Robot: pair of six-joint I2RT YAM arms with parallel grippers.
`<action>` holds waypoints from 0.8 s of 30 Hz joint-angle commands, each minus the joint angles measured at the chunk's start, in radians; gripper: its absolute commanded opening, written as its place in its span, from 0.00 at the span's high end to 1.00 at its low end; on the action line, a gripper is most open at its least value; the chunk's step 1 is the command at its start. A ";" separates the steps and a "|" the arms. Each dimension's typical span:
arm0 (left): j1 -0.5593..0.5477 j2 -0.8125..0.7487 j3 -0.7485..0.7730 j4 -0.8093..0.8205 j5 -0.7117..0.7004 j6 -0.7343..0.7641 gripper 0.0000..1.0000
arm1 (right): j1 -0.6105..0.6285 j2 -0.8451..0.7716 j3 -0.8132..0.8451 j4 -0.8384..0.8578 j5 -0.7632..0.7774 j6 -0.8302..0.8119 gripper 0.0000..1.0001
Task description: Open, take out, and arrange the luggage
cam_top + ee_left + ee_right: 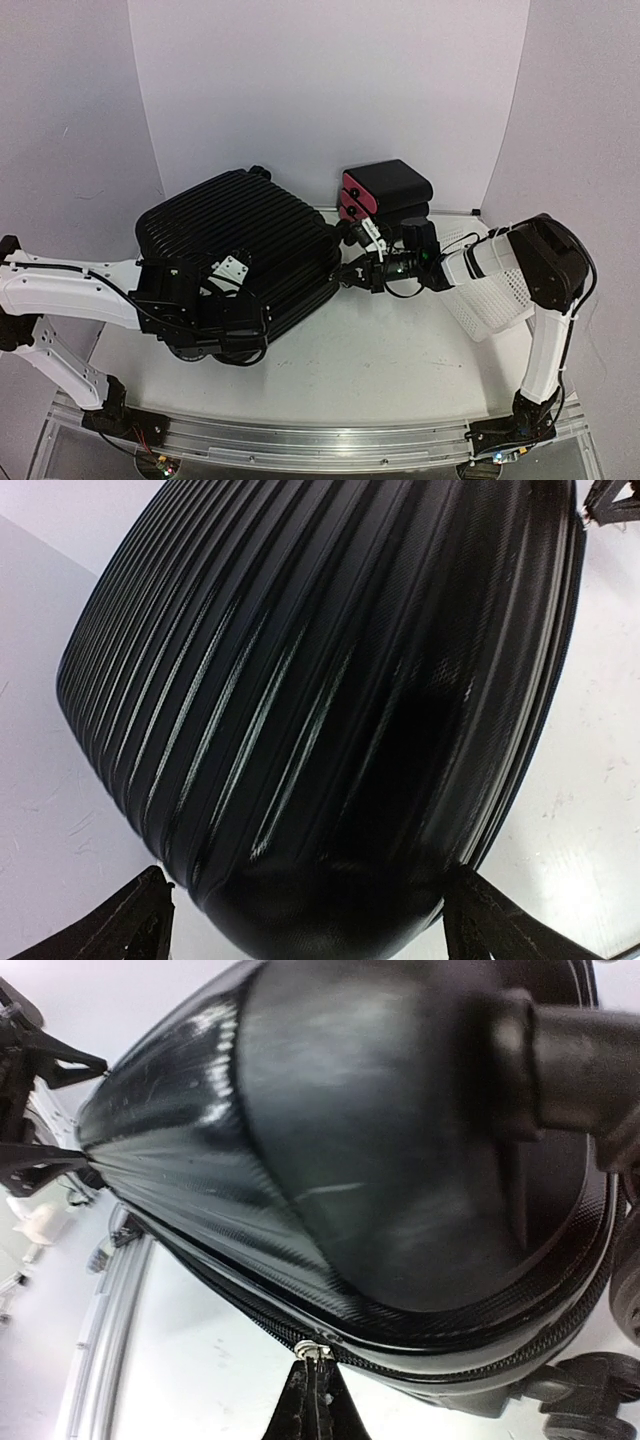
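The luggage, a large black ribbed hard-shell case, lies flat on the white table at centre left. My left gripper is open wide and straddles the case's near rounded corner. Its right finger touches the shell, and a sliver of table shows beside its left finger. At the case's right edge, my right gripper is shut on the small metal zipper pull. The zipper seam looks closed along the length I can see.
Two stacked black boxes with pink fronts stand behind the right gripper. A white mesh basket lies right of it, by the right arm. The case's wheels show at the lower right of the right wrist view. White walls close in the back and sides.
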 commanded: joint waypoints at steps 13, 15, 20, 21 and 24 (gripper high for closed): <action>0.098 -0.187 0.216 0.125 0.272 0.365 0.01 | 0.031 0.011 0.061 0.118 0.034 0.105 1.00; 0.156 -0.218 0.244 0.289 0.419 0.467 0.00 | 0.078 -0.003 0.030 0.120 0.097 0.082 1.00; 0.355 -0.141 0.347 0.540 0.641 0.596 0.02 | 0.200 -0.022 -0.007 0.128 0.249 0.066 1.00; 0.398 -0.086 0.398 0.546 0.703 0.615 0.03 | 0.223 -0.024 -0.009 0.129 0.269 0.063 1.00; 0.485 0.120 0.582 0.546 0.867 0.648 0.08 | 0.288 -0.027 -0.006 0.135 0.335 0.066 1.00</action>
